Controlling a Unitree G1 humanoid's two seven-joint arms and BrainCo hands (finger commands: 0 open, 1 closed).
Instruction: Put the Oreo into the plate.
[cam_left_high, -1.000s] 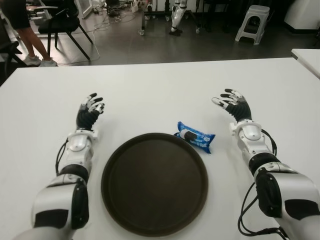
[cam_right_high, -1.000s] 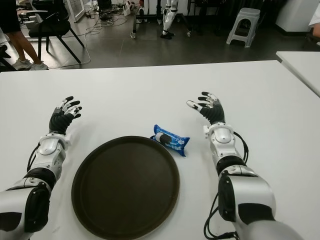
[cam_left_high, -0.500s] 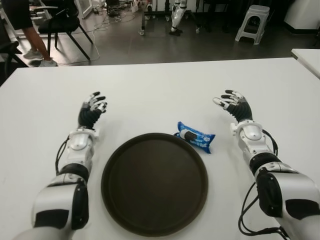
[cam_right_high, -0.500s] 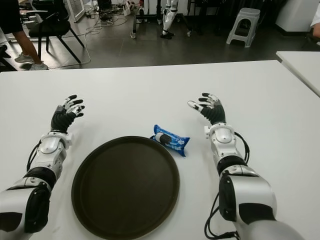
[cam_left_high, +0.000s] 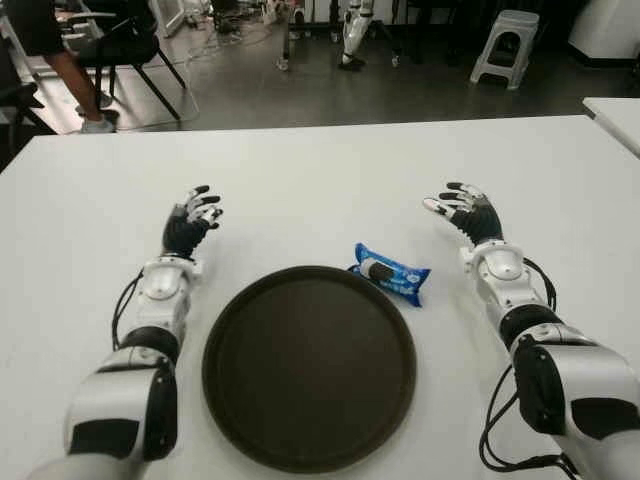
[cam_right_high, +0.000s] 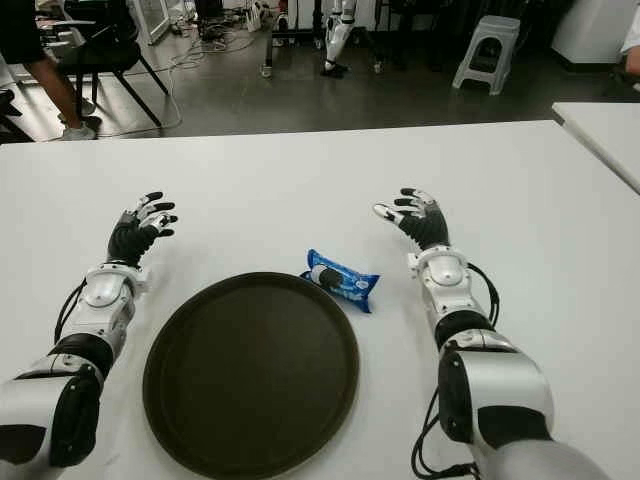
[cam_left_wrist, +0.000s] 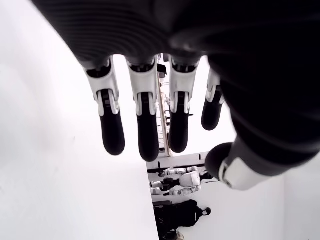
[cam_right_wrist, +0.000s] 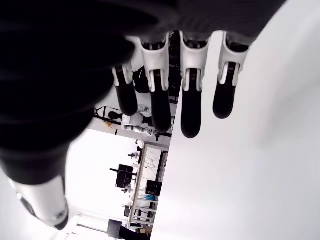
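A blue Oreo packet (cam_left_high: 390, 273) lies on the white table (cam_left_high: 320, 170), touching the upper right rim of the round dark brown plate (cam_left_high: 309, 365). The plate holds nothing. My right hand (cam_left_high: 462, 207) shows to the right of the packet, a short way beyond it, fingers spread and holding nothing. My left hand (cam_left_high: 195, 213) shows to the left of the plate near its far side, fingers also spread and bare. Both wrist views show straight fingers (cam_left_wrist: 143, 120) and fingers (cam_right_wrist: 192, 95) over white table, nothing grasped.
Beyond the table's far edge are a dark floor, a black chair (cam_left_high: 125, 45), a white stool (cam_left_high: 508, 45) and a person's legs (cam_left_high: 70, 85). A second white table corner (cam_left_high: 615, 115) shows at the right.
My left hand has drifted a little to the right and farther out. The right hand has barely shifted. The packet and plate have not moved.
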